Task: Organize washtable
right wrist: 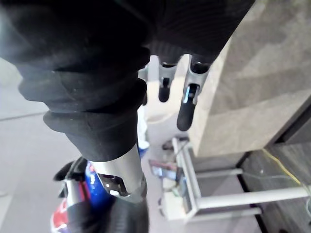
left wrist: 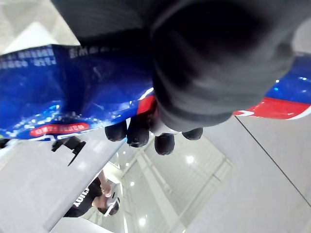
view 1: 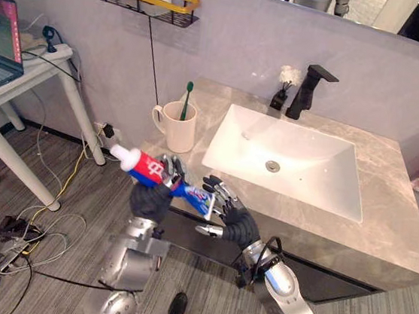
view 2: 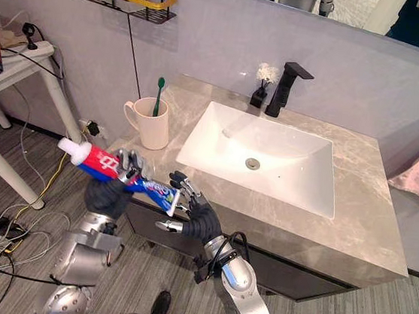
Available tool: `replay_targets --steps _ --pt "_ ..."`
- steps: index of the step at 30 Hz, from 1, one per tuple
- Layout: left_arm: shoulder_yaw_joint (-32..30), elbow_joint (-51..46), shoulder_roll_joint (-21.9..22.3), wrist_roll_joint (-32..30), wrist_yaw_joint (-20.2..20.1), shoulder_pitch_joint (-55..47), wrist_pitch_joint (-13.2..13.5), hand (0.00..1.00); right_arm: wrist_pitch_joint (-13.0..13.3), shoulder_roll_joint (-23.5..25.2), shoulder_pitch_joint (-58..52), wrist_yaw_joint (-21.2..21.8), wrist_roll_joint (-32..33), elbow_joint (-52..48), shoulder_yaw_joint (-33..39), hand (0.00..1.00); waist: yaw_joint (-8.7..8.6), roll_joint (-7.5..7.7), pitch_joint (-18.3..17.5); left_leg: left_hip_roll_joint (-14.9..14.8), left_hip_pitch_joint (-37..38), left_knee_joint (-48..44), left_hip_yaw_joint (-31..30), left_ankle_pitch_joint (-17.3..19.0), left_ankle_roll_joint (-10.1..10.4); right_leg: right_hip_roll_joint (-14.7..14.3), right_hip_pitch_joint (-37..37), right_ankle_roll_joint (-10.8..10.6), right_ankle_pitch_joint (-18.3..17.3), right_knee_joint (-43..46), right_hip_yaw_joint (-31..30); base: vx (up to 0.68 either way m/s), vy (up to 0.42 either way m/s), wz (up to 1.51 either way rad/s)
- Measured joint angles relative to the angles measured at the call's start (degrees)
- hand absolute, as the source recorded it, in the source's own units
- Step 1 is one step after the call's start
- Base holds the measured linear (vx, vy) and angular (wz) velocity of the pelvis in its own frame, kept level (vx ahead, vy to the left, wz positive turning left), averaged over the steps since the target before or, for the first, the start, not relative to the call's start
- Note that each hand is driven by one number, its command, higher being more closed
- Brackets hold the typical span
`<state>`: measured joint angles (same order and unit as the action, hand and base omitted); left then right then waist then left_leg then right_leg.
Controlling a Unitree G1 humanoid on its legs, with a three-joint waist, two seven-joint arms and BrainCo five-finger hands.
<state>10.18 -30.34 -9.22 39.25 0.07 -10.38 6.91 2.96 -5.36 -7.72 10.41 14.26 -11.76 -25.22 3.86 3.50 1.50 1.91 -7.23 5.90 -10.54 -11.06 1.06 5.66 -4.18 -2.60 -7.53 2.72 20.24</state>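
Observation:
A red and blue toothpaste tube [view 1: 146,167] with a white cap is held in the air off the counter's front left corner, my left hand [view 1: 150,199] shut round its middle. Seen from the left wrist, the fingers curl over the blue tube [left wrist: 58,97]. My right hand [view 1: 236,221] is open just right of the tube's flat blue end, fingers spread close to it. On the marble countertop [view 1: 384,222], a cream mug [view 1: 176,130] holding a green toothbrush [view 1: 187,97] stands at the left end beside the white sink [view 1: 328,182].
A black faucet [view 1: 308,89] and a small dark bottle with white flowers [view 1: 281,95] stand behind the sink. A wall shelf [view 1: 145,0] with a yellow rim hangs above left. A white table [view 1: 33,76] with a laptop and floor cables lie to the left.

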Motion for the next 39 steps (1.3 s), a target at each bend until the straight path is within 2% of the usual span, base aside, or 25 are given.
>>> replay_targets --steps 5,6,9,11,15,25,30,39 --pt "-7.2 1.6 -8.6 -9.0 2.4 14.0 1.2 1.0 -1.2 -0.2 -2.3 1.2 2.2 2.3 0.1 0.0 -0.04 -0.1 -0.5 -0.2 0.0 -0.3 0.5 0.2 0.1 -0.1 0.0 0.4 0.3 -0.4 -0.3 0.02 -0.011 -0.04" --pt "-8.6 4.6 -12.3 -10.8 3.2 19.8 1.9 1.0 -1.3 -0.2 -3.1 1.7 2.3 2.5 0.2 0.0 0.01 -0.14 -0.9 -0.3 0.0 -0.3 0.8 0.2 0.2 -0.2 0.0 0.4 0.7 -0.8 -0.5 0.02 -0.013 -0.11" --pt "-8.6 11.5 -17.6 -15.3 5.2 29.5 2.9 1.0 -1.4 -0.3 -4.1 2.6 3.3 2.5 0.7 0.0 -0.13 -0.14 -1.5 -0.7 0.0 -0.3 1.3 0.5 0.4 -0.5 0.3 0.6 1.1 -1.2 -1.6 0.0 -0.014 -0.19" --pt "-8.4 16.3 -19.5 -17.1 5.6 35.0 3.1 1.0 -1.3 -0.5 -4.5 2.8 3.4 2.5 1.1 0.0 -1.36 -0.13 -1.5 -0.9 0.0 -0.3 1.5 0.5 0.4 -0.7 0.3 0.7 1.2 -1.4 -1.7 -0.01 -0.013 -0.09" --pt "-7.9 24.3 -22.7 -22.4 7.7 42.2 3.1 1.0 -1.3 -1.0 -7.5 3.4 3.4 2.5 2.0 0.0 -1.89 -0.08 -1.7 -1.2 0.0 -0.3 2.2 0.6 0.5 -0.9 0.7 0.9 1.3 -1.6 -2.8 0.0 -0.012 -0.11" --pt "-7.8 32.9 -25.4 -28.9 11.3 50.7 3.0 1.0 -0.6 -1.9 -10.7 3.3 3.4 2.5 2.4 0.0 -2.0 1.05 -1.9 -1.9 -1.4 -0.4 3.8 0.4 0.3 -1.6 2.5 0.4 2.8 -2.5 -4.5 0.02 -0.015 -0.11" --pt "-8.2 33.2 -25.4 -30.5 12.1 50.6 2.9 1.0 0.5 -1.9 -11.9 3.3 3.4 2.4 2.4 0.0 -1.96 2.45 -1.1 -2.1 -1.5 -0.3 4.1 0.7 0.7 -1.8 2.8 0.4 2.7 -2.5 -4.9 -0.01 -0.004 -0.05" --pt "-11.1 33.2 -25.2 -30.9 13.8 45.7 2.7 1.0 0.7 -1.9 -12.0 2.9 3.7 1.2 2.4 0.0 -1.38 4.83 0.9 -2.6 -2.1 -0.3 4.4 0.7 0.6 -1.9 3.6 0.7 2.9 -2.2 -5.2 0.0 0.0 -0.01"
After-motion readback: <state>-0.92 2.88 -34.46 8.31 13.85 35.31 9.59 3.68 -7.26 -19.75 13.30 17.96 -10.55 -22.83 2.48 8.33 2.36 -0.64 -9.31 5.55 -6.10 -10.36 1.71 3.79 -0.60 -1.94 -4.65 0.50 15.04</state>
